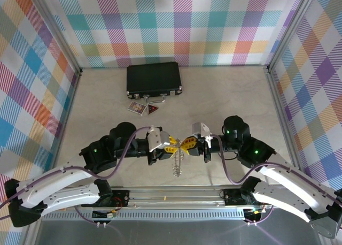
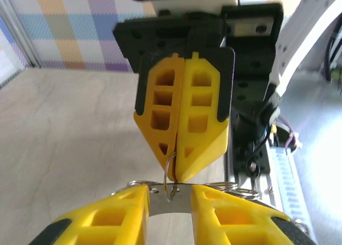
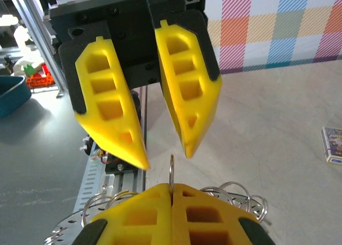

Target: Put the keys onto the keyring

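Keyring [image 1: 177, 165]: thin metal ring strung with small silvery pieces, hanging between both grippers over the middle of the pale worktop's [image 1: 107, 106] near edge.
Right gripper [image 3: 171, 189]: yellow fingers pressed together on the ring's wire loop.
Left gripper [image 3: 164, 157]: yellow fingers narrowly parted, tips just beside the loop.
Black rectangular case [image 1: 154, 79]: at the far edge, well apart.
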You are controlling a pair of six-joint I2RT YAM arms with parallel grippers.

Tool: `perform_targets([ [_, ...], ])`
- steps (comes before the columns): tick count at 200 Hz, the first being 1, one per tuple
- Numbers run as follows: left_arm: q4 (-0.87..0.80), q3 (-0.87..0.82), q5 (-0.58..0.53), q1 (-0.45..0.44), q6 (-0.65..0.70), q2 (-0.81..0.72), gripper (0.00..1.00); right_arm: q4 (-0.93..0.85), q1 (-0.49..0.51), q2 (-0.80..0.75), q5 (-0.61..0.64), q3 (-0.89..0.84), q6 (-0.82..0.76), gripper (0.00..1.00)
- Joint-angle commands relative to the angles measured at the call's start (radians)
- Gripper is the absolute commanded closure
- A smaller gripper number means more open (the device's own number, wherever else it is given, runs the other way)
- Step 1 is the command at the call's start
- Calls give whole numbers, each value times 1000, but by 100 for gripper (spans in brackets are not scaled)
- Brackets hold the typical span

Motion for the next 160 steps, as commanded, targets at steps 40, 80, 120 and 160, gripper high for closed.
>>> perform_targets([
  [40, 224, -61, 116, 53, -141, -69, 69, 243, 4, -28, -72, -31, 137, 100],
  [80, 236, -54, 141, 53, -147, -55, 69, 284, 4, -12, -103, -31, 154, 100],
  [120, 235, -52, 131, 53, -146, -44, 69, 317, 4, -3, -127, -28, 172, 100],
  [160, 234, -40, 141, 54, -142, -32, 71, 328, 4, 7, -139, -30, 178, 100],
])
